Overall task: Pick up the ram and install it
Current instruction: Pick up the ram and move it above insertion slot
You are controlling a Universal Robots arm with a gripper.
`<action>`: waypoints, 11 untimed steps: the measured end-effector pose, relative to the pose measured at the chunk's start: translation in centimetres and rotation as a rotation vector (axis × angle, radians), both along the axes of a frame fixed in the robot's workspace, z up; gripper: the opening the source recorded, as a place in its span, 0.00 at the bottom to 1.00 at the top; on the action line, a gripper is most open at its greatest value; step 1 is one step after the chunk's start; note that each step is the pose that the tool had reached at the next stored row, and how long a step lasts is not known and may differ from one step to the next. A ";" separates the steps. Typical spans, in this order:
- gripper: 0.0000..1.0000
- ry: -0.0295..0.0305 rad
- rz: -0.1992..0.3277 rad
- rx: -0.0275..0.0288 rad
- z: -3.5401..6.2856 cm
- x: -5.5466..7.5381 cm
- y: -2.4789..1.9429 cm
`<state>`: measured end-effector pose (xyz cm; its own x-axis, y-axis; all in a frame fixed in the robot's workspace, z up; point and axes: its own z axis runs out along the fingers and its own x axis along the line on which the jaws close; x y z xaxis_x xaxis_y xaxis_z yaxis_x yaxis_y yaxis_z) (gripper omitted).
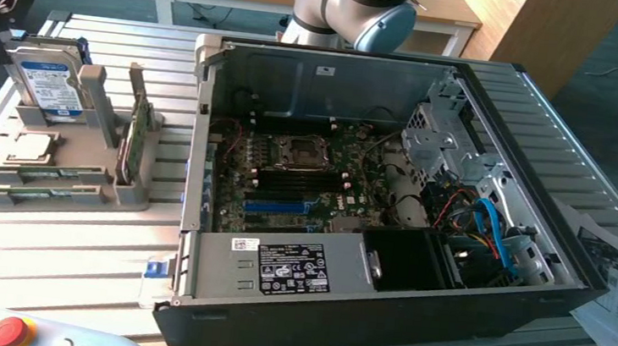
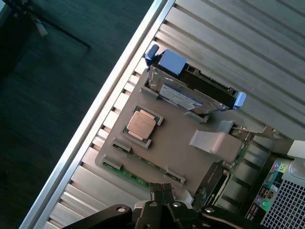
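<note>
Table: slatted top, carries the whole lot.
PC case: lid off, motherboard exposed, sits just beside the holder.
Holder: grey tray with the hard drive, processor and ram.
Ram: green stick standing on its long edge in the holder's edge slot, untouched.
Gripper: pinched shut on nothing, hovering near the ram.
Tip: we reckon it should spread wide first, straddle the stick's flat faces mid-length and lift straight, so nothing snags.

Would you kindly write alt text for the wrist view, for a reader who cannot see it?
The shut end effector hangs over a grey holder carrying a square silver processor, an upright hard drive and green ram sticks.
</note>
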<state>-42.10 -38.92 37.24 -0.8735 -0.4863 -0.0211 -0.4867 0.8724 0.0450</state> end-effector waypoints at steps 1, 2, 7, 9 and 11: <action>0.11 0.0000 0.016 0.0000 0.00 0.0 0.00; 0.11 0.0000 0.033 0.0000 0.01 0.0 0.00; 0.11 0.0000 0.114 0.0000 0.00 0.0 0.00; 0.11 0.0000 0.147 0.0000 0.01 0.0 0.00; 0.11 0.0000 0.180 0.0000 0.01 0.0 0.00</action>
<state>-42.10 -38.92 37.25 -0.7724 -0.6348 -0.0211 -0.6350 0.7712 0.0450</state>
